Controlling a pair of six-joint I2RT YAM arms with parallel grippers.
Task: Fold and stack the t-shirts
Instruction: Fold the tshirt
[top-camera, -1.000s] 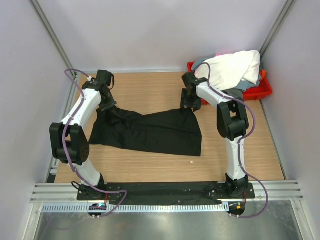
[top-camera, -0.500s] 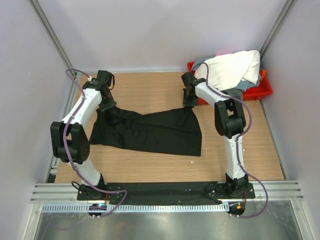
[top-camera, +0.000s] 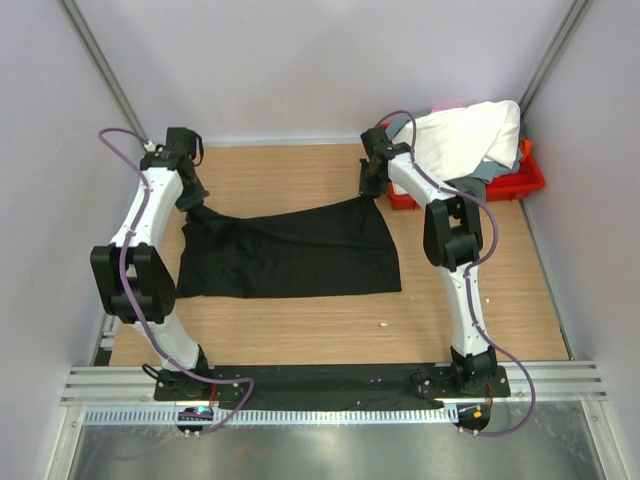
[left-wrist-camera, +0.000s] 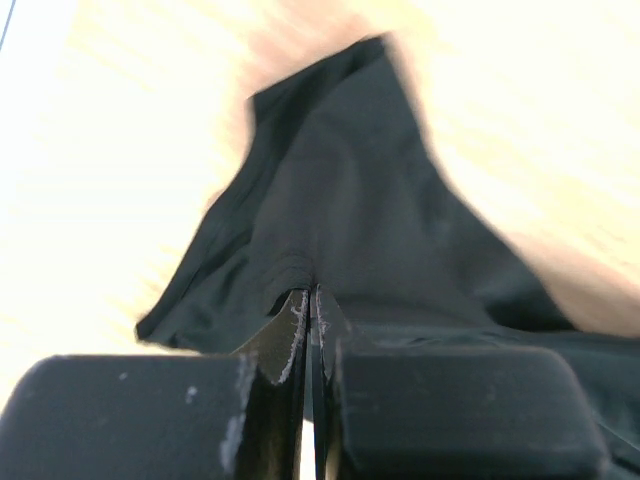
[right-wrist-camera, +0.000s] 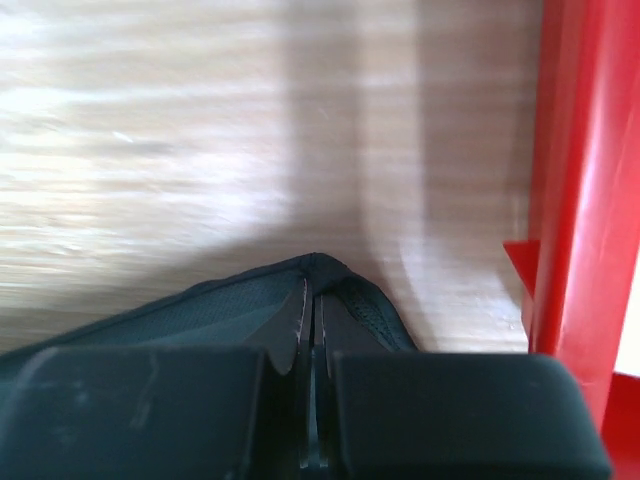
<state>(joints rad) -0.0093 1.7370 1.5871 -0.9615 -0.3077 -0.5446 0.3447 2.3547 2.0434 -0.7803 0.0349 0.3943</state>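
The right gripper (right-wrist-camera: 312, 300) had its jaws apart a second ago; now they are together on the far right corner of the black shirt (top-camera: 290, 250). The left gripper (left-wrist-camera: 312, 295) stays clamped on the far left corner. Both arms have moved back and apart, so the far edge is stretched, which I judge ready for flattening. The right gripper is just beside the tray (top-camera: 520, 185), which holds the white shirt (top-camera: 465, 135). The table (top-camera: 300, 335) gives room on the near side.
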